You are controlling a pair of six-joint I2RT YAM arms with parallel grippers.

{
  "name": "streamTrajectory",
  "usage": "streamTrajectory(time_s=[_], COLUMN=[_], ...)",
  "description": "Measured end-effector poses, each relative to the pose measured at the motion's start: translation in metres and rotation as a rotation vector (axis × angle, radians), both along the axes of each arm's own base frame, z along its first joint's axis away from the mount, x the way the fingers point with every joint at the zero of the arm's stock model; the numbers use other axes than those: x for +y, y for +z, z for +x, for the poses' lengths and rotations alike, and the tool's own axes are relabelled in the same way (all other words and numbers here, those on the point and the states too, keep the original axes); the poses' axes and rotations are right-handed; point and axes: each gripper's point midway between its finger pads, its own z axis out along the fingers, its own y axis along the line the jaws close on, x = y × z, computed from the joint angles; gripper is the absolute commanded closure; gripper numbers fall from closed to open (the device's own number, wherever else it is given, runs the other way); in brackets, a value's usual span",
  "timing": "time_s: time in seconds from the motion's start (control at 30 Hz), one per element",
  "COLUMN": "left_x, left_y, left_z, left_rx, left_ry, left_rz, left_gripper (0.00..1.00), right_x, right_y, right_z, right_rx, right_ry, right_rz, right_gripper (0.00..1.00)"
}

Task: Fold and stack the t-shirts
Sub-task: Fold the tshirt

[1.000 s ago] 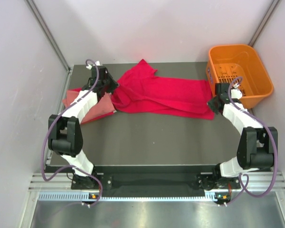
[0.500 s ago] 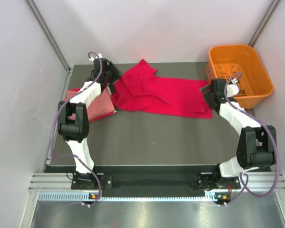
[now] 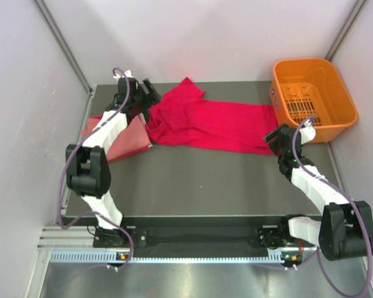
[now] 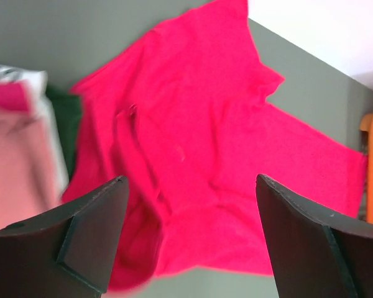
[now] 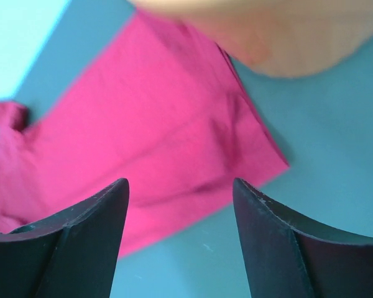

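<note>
A crimson red t-shirt [image 3: 211, 123] lies spread and wrinkled across the back of the table, one sleeve pointing to the rear. Its left end overlaps a stack at the left edge topped by a salmon pink t-shirt [image 3: 121, 139]. In the left wrist view the red t-shirt [image 4: 199, 143] lies below the fingers, with the pink one [image 4: 12, 180], a dark green edge [image 4: 65, 124] and a pale edge [image 4: 46, 118] at left. My left gripper [image 3: 150, 92] [image 4: 189, 180] hangs open above the shirt's left end. My right gripper [image 3: 272, 133] [image 5: 180, 181] is open by the red shirt's [image 5: 143, 124] right corner.
An orange plastic basket [image 3: 336, 81] stands at the back right corner, close behind the right gripper; it shows blurred at the top of the right wrist view [image 5: 280, 31]. The dark table [image 3: 205, 180] stretches bare in front of the shirt. White walls close in on three sides.
Both grippers have opened and let go of the red shirt, which now lies flat. The left gripper lifted toward the back; the right arm drew back toward the near side.
</note>
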Motion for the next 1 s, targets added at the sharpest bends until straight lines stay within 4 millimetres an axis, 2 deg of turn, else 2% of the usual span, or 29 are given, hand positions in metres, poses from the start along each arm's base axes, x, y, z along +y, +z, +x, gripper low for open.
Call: streamTrajectory(time_s=[0.1, 0.23, 0.3, 0.4, 0.63, 0.77, 0.87, 0.93, 1.0], left_x=[0.010, 0.018, 0.020, 0.021, 0.020, 0.014, 0.005, -0.004, -0.011], left_y=[0.023, 0.055, 0.062, 0.052, -0.021, -0.034, -0.034, -0.037, -0.039], left_z=[-0.024, -0.046, -0.057, -0.068, -0.098, -0.106, -0.107, -0.111, -0.114], left_rx=[-0.023, -0.089, -0.107, -0.089, 0.072, 0.100, 0.092, 0.092, 0.092], left_ry=[0.031, 0.059, 0.062, 0.060, 0.039, 0.027, 0.014, 0.002, -0.006], left_rz=[0.040, 0.052, 0.050, 0.053, 0.080, 0.090, 0.104, 0.122, 0.142], left_gripper=[0.12, 0.11, 0.11, 0.11, 0.12, 0.12, 0.12, 0.12, 0.12], right_x=[0.003, 0.007, 0.008, 0.007, 0.003, 0.002, 0.001, 0.000, 0.000], right_y=[-0.021, -0.057, -0.073, -0.084, -0.098, -0.097, -0.098, -0.103, -0.104], right_z=[-0.011, -0.030, -0.042, -0.049, -0.038, -0.019, -0.008, -0.004, 0.003], right_rx=[0.028, 0.063, 0.086, 0.104, 0.110, 0.108, 0.112, 0.129, 0.136], right_ry=[0.027, 0.048, 0.048, 0.033, -0.042, -0.080, -0.099, -0.109, -0.114], right_rz=[0.000, 0.024, 0.029, 0.041, 0.079, 0.089, 0.091, 0.085, 0.080], right_gripper=[0.41, 0.42, 0.41, 0.42, 0.46, 0.50, 0.68, 0.75, 0.91])
